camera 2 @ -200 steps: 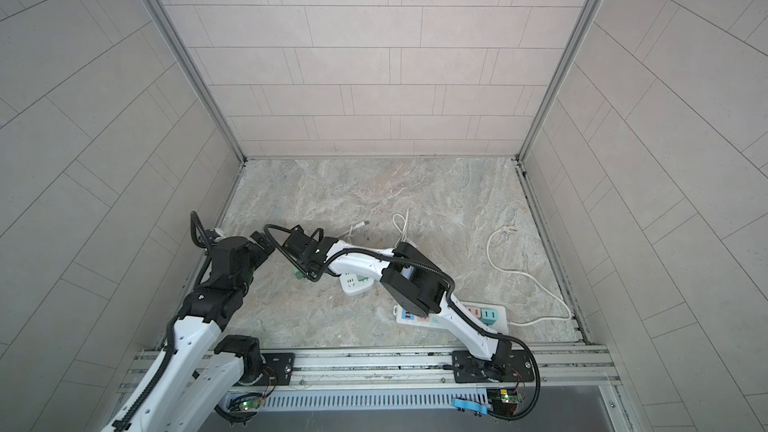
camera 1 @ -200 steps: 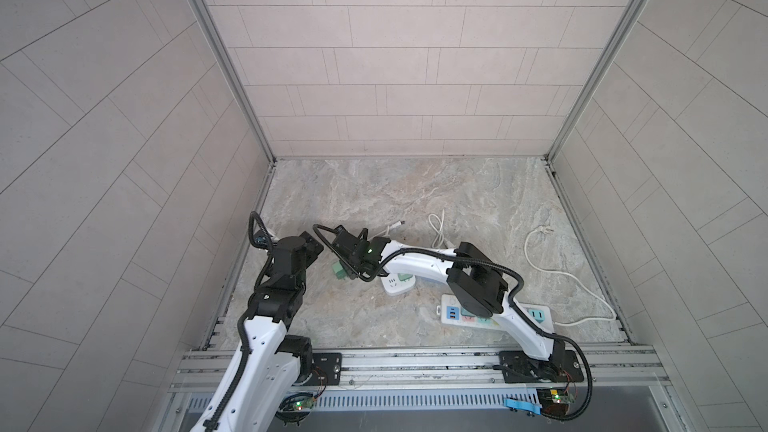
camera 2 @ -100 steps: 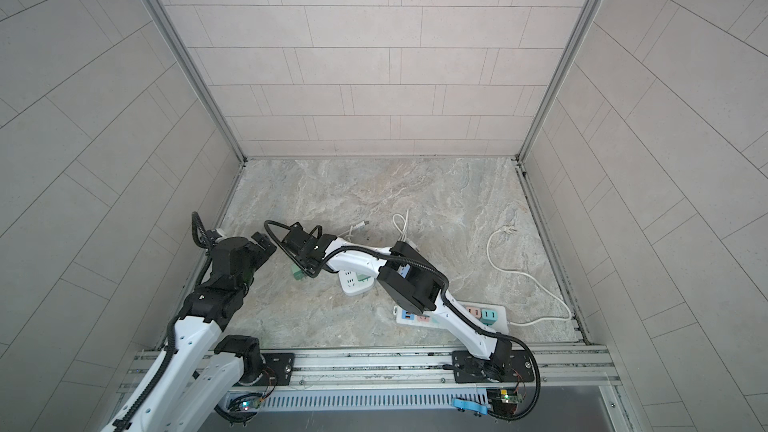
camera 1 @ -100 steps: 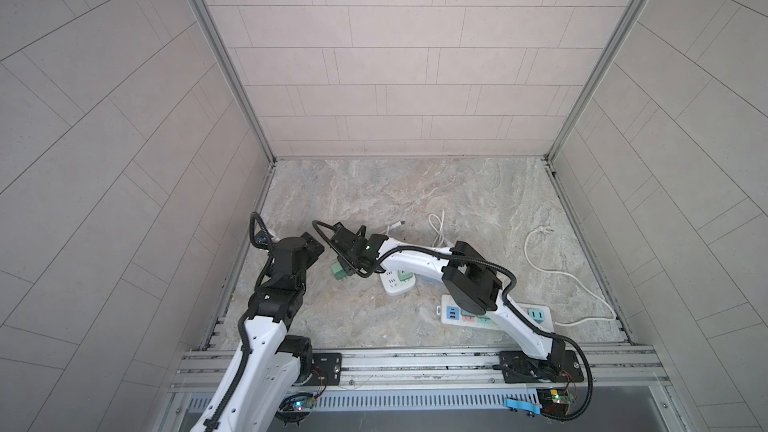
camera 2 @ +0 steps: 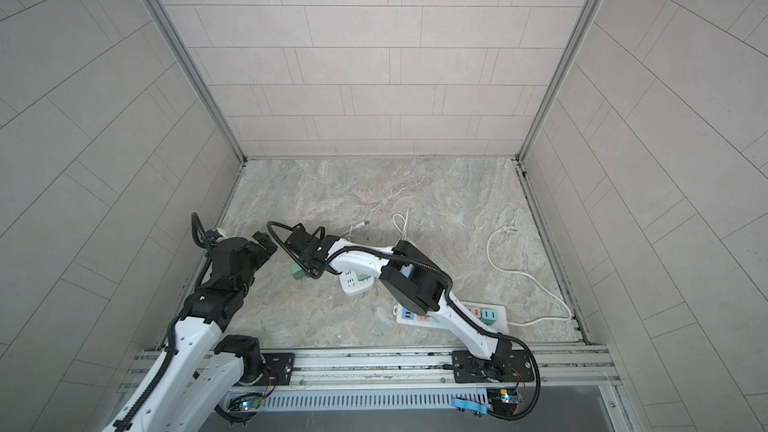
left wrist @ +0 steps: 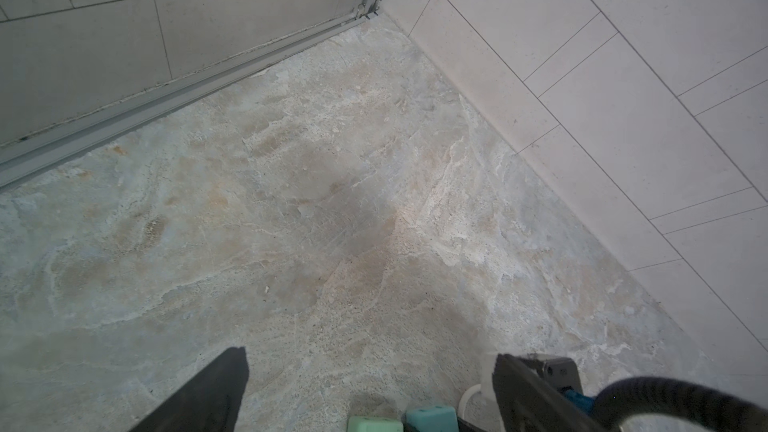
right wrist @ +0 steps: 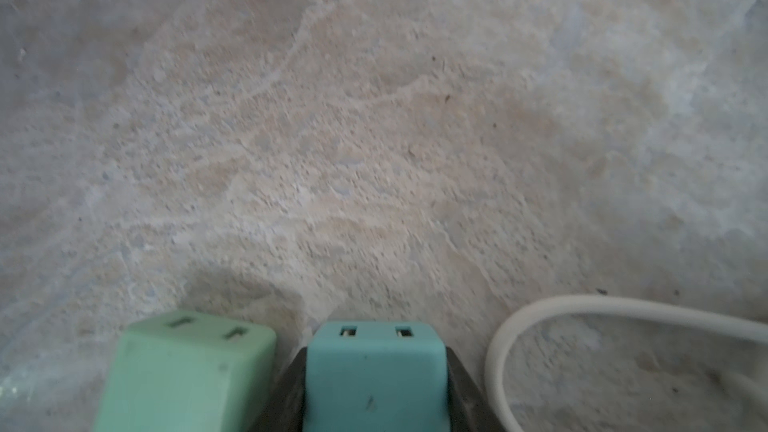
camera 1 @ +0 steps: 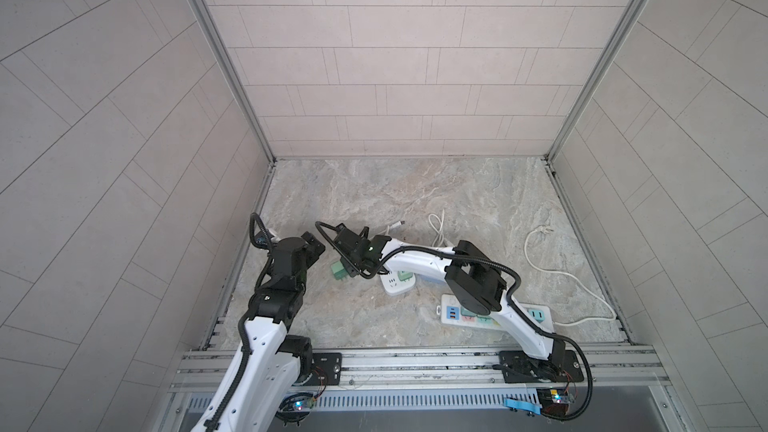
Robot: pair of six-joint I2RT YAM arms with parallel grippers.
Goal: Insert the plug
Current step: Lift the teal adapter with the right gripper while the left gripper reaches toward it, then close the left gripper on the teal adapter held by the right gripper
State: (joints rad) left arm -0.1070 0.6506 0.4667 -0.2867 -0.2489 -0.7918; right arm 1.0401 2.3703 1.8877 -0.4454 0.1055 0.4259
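In the right wrist view my right gripper (right wrist: 376, 371) is shut on a teal plug block (right wrist: 374, 384) with two slots in its end face. Black fingers (right wrist: 286, 401) press both its sides, low over the stone floor. A light green block (right wrist: 187, 371) lies right beside it. In both top views that green block (camera 1: 341, 271) (camera 2: 297, 272) shows at the right gripper (camera 1: 351, 259), which covers the teal plug. My left gripper (left wrist: 370, 367) is open, a short way left of the blocks, holding nothing. A white power strip (camera 1: 451, 311) lies at the front right.
A small white socket adapter (camera 1: 397, 282) sits under the right forearm. A looped white cord (camera 1: 436, 226) lies behind it, and a long white cable (camera 1: 540, 259) runs from the strip along the right wall. The left wall rail (camera 1: 245, 251) is close to the left arm.
The right jaws have closed on the teal plug, and the right arm's elbow has shifted slightly left. The left arm has not moved.
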